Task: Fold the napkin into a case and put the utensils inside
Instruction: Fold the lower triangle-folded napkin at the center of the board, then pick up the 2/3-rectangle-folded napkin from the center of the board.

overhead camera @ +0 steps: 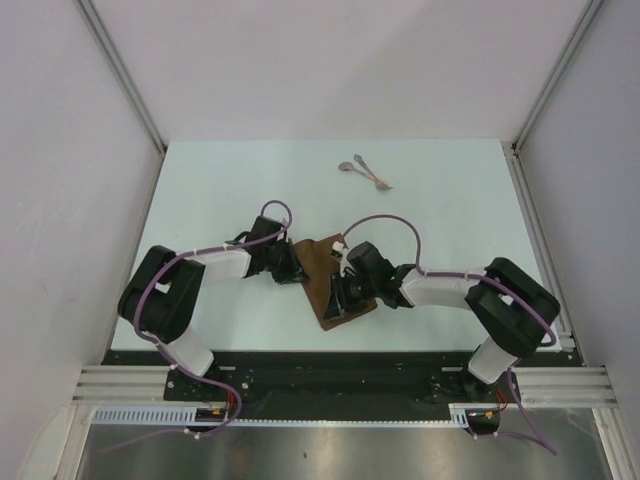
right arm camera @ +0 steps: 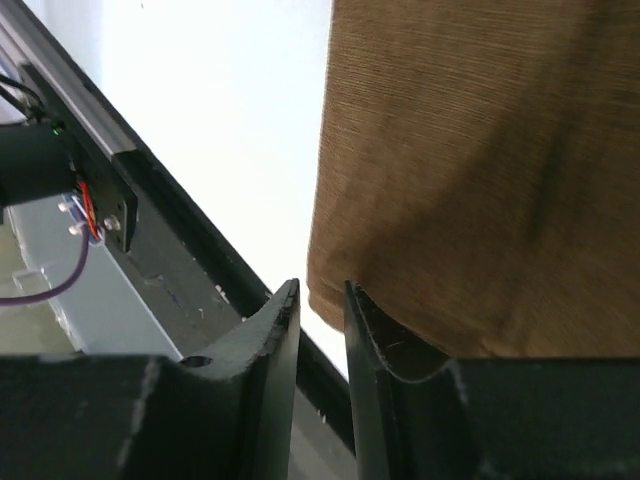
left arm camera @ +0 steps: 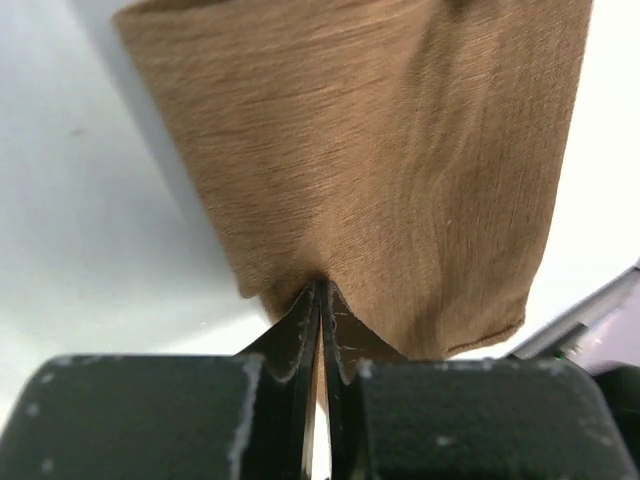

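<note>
Near the front edge of the tabletop (overhead camera: 220, 200), between the two arms, the napkin (overhead camera: 325, 305) lies as a partly folded brown slab, longer than it is wide and not yet the narrow case the job calls for. The left end effector (left arm camera: 320, 290) is clenched on it: its two fingers meet at a thin seam with a sliver of brown cloth nipped between them, right at a puckered edge. The right end effector (right arm camera: 322, 292) sits at the other side, fingers a slit apart with bright tabletop showing through the gap. The hem lies just past its tips and partly behind one finger, and I see nothing caught between them, so I take it as released. The utensils (overhead camera: 366, 172) lie together toward the far side, well apart from all this. To my eye the cloth is light and limp. It will sag, wrinkle and drag if pulled from one point, so a hold right at a corner or hem, with the other side kept level, looks best for a straight crease. The utensils look thin, hard and slick, so a pinch across the slender handles seems likeliest, and they could skid.
</note>
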Available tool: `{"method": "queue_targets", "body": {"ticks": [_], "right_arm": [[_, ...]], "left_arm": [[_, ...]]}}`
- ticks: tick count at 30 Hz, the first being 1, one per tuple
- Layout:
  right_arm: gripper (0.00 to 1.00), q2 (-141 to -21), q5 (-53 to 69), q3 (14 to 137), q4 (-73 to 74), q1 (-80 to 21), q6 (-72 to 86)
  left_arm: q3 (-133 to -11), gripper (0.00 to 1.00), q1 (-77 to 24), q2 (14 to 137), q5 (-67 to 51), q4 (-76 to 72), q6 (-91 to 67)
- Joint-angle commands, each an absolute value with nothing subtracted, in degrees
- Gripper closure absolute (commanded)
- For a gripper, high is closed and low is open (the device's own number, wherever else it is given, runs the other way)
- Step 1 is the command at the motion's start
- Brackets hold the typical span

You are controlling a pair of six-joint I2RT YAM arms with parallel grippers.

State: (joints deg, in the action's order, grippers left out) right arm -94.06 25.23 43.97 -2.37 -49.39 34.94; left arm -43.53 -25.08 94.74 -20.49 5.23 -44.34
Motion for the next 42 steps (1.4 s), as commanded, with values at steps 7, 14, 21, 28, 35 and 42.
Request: {"method": "queue_targets", "body": {"ticks": [7,14,21,28,35,42], "right_arm": [[0.44,-76.55,19.95,43.07,10.54,-34.03,28.40],[0.34,-80.07,22.59,42.63,11.25,-25.14,25.14],[0.35,-77.87,26.54,34.81,5.90,-24.52,27.24],[0.45,-81.21,30.23,30.94,-1.39,-24.52,28.39],[0.58,-83.23,30.76,29.62,-3.78,-24.87,28.21],[0.75,-82.88,31.02,28.92,-4.13,-25.75,28.21]], "left_arm": [[-50.18,0.76,-32.60,85.35,-6.50,13.44,-40.16],[-52.99,0.56,-44.35,87.97,-3.70,12.39,-45.17],[-52.38,0.53,-53.69,87.89,4.65,9.49,-42.10],[-54.57,0.49,-55.02,87.45,6.77,12.64,-42.54],[-56.87,0.46,-53.35,87.19,3.61,14.33,-41.93],[-56.69,0.39,-49.75,86.39,0.44,14.58,-40.69]]}}
